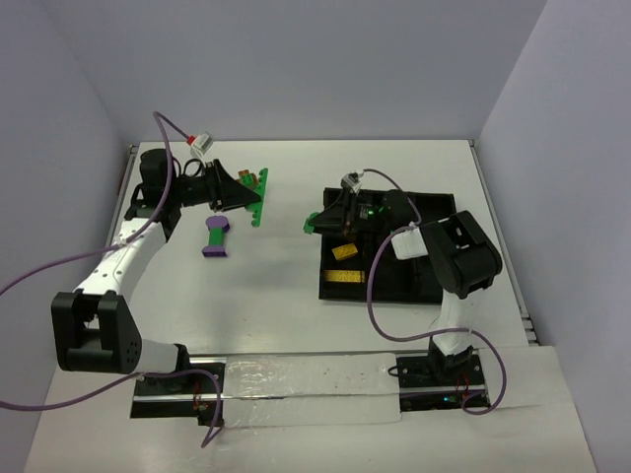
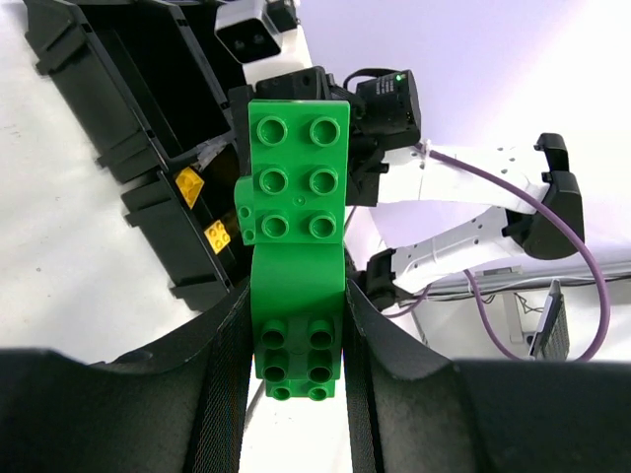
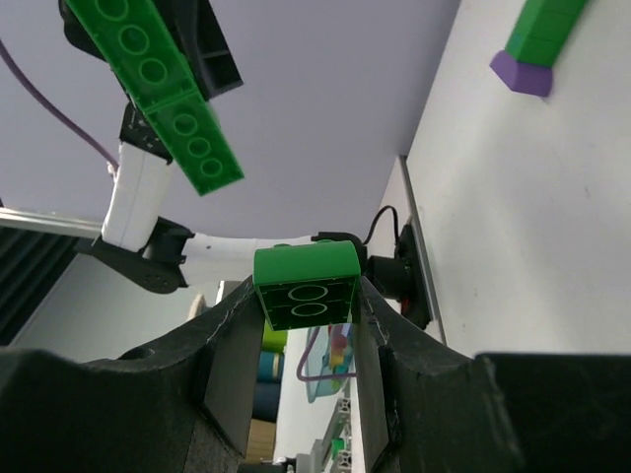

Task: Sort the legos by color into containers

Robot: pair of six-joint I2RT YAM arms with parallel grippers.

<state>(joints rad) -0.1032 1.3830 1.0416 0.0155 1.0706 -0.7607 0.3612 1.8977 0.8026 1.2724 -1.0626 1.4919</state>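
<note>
My left gripper (image 1: 245, 194) is shut on a long green lego piece (image 1: 260, 200) and holds it above the table, left of the black tray (image 1: 430, 209). In the left wrist view the piece (image 2: 297, 197) stands clamped between my fingers (image 2: 231, 365). A small orange bit (image 1: 254, 178) shows beside it in the top view. My right gripper (image 1: 320, 221) is shut on a small green brick (image 1: 309, 226) just off the tray's left edge. In the right wrist view that brick (image 3: 307, 286) sits between the pads. A purple and green cluster (image 1: 216, 237) lies on the table.
Two yellow bricks (image 1: 344, 251) (image 1: 345, 277) lie in the tray's near-left compartments and also show in the left wrist view (image 2: 189, 183). The two grippers face each other across a short gap. Side walls close off the table left and right.
</note>
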